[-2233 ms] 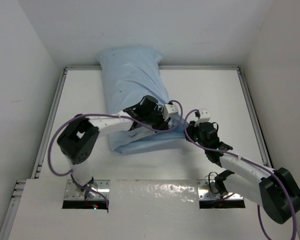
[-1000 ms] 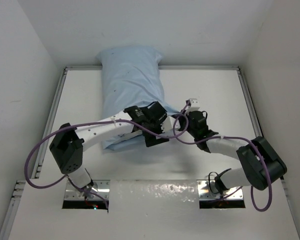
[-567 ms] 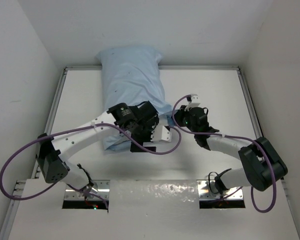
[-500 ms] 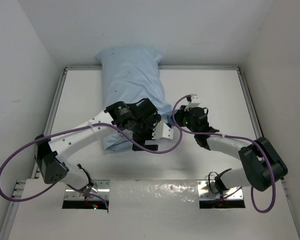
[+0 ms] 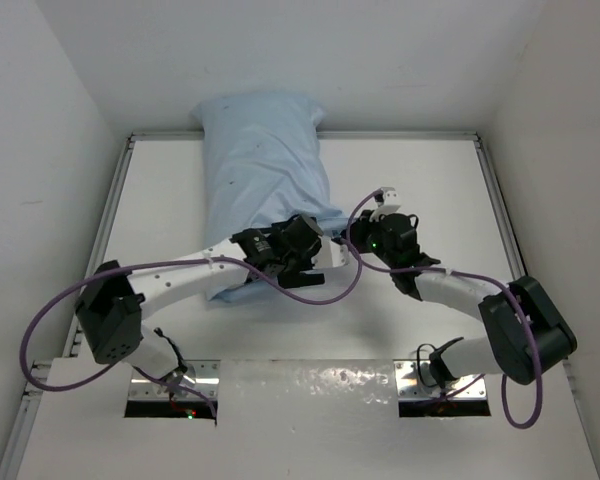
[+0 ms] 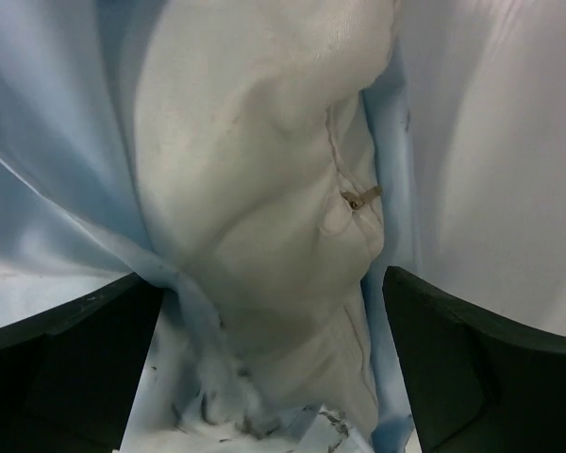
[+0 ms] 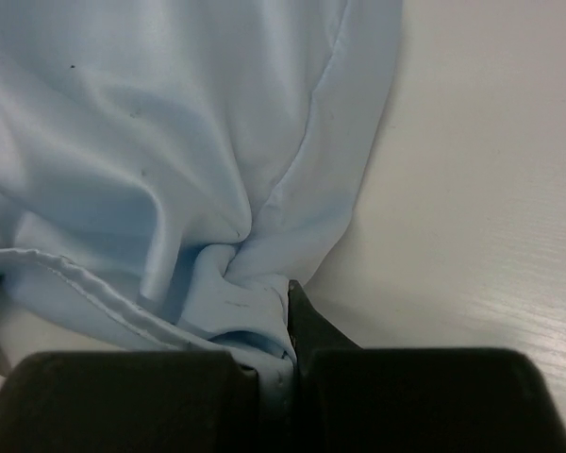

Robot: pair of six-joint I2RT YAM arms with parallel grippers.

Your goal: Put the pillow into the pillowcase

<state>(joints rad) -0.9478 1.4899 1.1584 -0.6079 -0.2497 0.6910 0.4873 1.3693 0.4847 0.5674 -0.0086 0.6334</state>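
- Left wrist view showed your left end effector (image 6: 274,377) spread wide, holding nothing, over the pillow (image 6: 255,189).
- Your right end effector (image 7: 275,363) pinched the pillowcase (image 7: 170,142) edge tightly.

No writing, label, brand mark or number can be read on anything in view.
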